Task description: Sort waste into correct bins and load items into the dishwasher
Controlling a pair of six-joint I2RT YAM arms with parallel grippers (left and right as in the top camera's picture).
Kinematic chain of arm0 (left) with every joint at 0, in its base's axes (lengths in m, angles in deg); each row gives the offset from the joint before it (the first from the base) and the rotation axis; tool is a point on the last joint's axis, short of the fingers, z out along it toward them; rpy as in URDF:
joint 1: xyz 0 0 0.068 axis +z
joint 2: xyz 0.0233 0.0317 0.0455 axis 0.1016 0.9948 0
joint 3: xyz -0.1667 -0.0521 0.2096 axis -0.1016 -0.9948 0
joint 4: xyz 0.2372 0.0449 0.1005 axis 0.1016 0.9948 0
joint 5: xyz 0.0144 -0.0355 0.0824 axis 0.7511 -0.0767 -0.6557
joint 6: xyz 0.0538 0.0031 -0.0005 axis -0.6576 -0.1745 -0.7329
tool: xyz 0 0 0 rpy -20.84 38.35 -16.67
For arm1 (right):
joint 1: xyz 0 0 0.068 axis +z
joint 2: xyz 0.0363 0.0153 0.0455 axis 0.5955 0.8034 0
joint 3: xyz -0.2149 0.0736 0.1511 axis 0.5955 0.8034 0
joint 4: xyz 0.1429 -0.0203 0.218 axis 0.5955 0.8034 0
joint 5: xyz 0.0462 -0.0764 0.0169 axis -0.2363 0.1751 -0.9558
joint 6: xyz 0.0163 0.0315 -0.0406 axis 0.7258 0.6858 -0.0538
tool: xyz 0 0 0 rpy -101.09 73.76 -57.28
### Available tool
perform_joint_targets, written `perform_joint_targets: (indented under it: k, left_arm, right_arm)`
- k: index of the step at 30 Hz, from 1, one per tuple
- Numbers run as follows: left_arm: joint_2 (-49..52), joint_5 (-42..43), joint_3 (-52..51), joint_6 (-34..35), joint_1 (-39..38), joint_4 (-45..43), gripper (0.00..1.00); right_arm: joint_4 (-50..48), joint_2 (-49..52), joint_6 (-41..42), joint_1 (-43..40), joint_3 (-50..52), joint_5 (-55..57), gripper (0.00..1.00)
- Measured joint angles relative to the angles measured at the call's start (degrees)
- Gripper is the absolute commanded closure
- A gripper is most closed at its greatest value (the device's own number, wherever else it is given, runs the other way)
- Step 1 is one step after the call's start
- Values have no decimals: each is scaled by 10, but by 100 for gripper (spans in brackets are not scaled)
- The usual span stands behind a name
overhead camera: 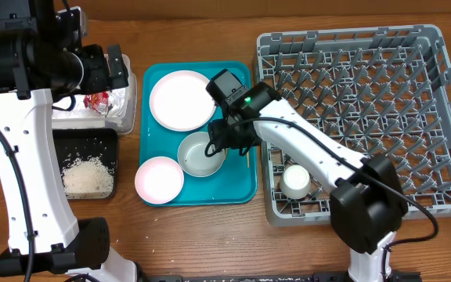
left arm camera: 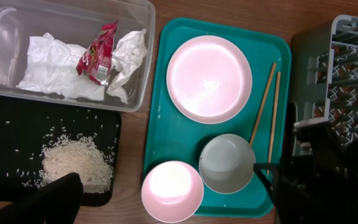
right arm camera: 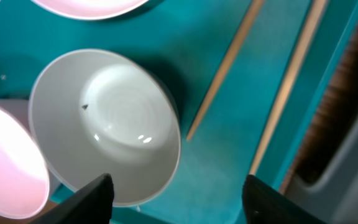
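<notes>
Dark fingertips (right arm camera: 92, 198) of the right gripper (right arm camera: 178, 200) are seen closest to the right wrist camera, spread wide apart with nothing pinched between them. One is set over the rim of the pale bowl (right arm camera: 104, 124); the other is over bare teal. The bowl is round, smooth and glossy, with a small dark speck inside, and it is stood upright on the teal serving tray (overhead camera: 241, 188) in the middle of the desk. A pink bowl (left arm camera: 171, 190) is placed just beside it, toward the left edge of the desk. A large round plate (left arm camera: 209, 78) is laid on the far half of the same tray. Two thin wooden chopsticks (left arm camera: 263, 102) are laid side by side along the tray's right border.

The right arm is stretched from the near edge across the grey dish rack (overhead camera: 366, 86), which fills the right side of the desk and holds a small white cup (overhead camera: 296, 180) near its near left corner.

Toward the far left corner, the crumpled napkin (left arm camera: 48, 74) and red sauce packet (left arm camera: 98, 59) are held in the clear tub (left arm camera: 138, 93). Rice grains (left arm camera: 76, 165) are heaped in the black tray (left arm camera: 5, 124) nearer the front. The left gripper (overhead camera: 118, 69) is held above the tub; its fingers are spread wide.
</notes>
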Motion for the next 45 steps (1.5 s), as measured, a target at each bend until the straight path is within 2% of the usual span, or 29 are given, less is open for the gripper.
perform_joint_targets:
  k: [11, 23, 28, 29, 33, 38, 45]
  left_arm:
    - [0, 0, 0, 0, 0, 0, 0]
    - [0, 0, 0, 0, 0, 0, 0]
    - [0, 0, 0, 0, 0, 0, 0]
    - [0, 0, 0, 0, 0, 0, 0]
    - [0, 0, 0, 0, 0, 0, 0]
    - [0, 2, 0, 0, 0, 0, 0]
    - [0, 4, 0, 0, 0, 0, 0]
  right_arm:
    - [-68, 38, -1, 21, 16, 20, 61]
    - [-116, 38, -1, 21, 63, 59, 67]
    - [-123, 38, -1, 21, 81, 61, 75]
    - [-126, 38, 0, 21, 85, 60, 81]
    - [-120, 38, -1, 21, 98, 61, 95]
    - [-108, 38, 2, 21, 97, 58, 96]
    - [-16, 33, 1, 20, 56, 70, 96]
